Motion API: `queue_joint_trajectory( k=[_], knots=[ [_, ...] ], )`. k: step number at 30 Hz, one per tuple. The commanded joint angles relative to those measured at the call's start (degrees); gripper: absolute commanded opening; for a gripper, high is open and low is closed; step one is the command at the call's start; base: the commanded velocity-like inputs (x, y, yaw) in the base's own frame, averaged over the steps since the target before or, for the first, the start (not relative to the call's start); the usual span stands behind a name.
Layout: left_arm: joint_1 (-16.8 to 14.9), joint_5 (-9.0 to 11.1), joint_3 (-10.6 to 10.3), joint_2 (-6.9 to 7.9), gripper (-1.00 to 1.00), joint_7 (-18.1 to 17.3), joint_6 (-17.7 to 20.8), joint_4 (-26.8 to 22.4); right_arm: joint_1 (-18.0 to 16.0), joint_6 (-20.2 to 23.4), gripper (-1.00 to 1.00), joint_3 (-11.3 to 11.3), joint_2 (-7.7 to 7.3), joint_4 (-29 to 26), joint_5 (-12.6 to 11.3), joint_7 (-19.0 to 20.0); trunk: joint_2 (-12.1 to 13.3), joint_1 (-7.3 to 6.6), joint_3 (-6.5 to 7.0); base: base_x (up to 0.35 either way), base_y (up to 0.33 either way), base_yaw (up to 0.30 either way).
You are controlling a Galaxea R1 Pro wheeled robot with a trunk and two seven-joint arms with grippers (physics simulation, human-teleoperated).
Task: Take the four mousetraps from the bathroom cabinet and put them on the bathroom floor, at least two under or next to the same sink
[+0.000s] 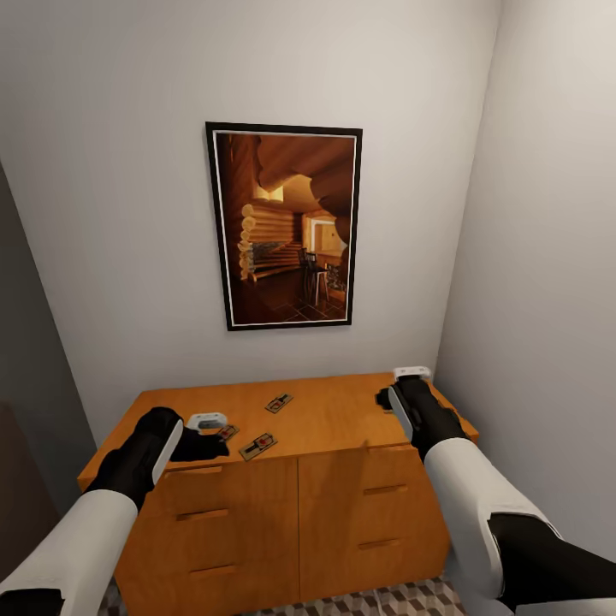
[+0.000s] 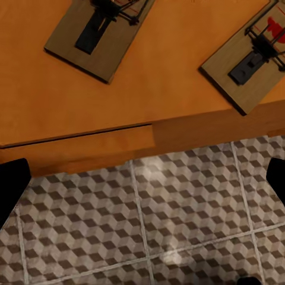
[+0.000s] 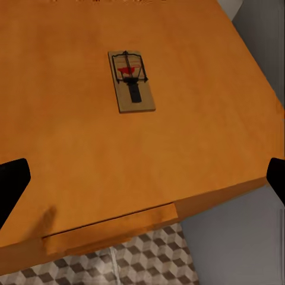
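Over the cabinet [image 1: 325, 419] top, both grippers hover with jaws spread wide and holding nothing. Left gripper [image 1: 205, 443] sits at the front left edge, with two mousetraps just past its tips: one [image 1: 257, 446] near the front edge, another [image 1: 227, 432] beside it. A third [image 1: 279, 402] lies mid-top. Right gripper [image 1: 387, 398] hangs at the right edge, its trap [image 3: 131, 81] well ahead of the jaws. Risk, I'd guess: those flat boards get nudged off the front edge onto the floor [image 2: 148, 219] if the fingers slide in too low.
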Motion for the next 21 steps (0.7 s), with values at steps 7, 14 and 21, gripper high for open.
queue_joint_trajectory(
  k=[7,14,21],
  knots=[
    [-0.10,0.25,-0.04,0.39,1.00,1.82,0.19,-0.27,-0.05,0.27,1.00,-0.50,-1.94,-0.43,0.52,0.36,-0.08,0.02,-0.10,0.000,0.000,0.000],
    [-0.06,0.53,-0.08,0.39,1.00,2.26,0.13,-0.34,-0.05,0.67,1.00,-0.53,-2.51,-1.50,0.45,0.53,-0.08,0.02,-0.10,0.000,0.000,0.000],
    [-0.04,0.58,0.06,0.39,1.00,2.41,0.09,-0.36,-0.05,0.76,1.00,-0.55,-2.47,-1.92,0.35,0.54,-0.08,0.02,-0.10,0.000,0.000,0.000]
  ],
)
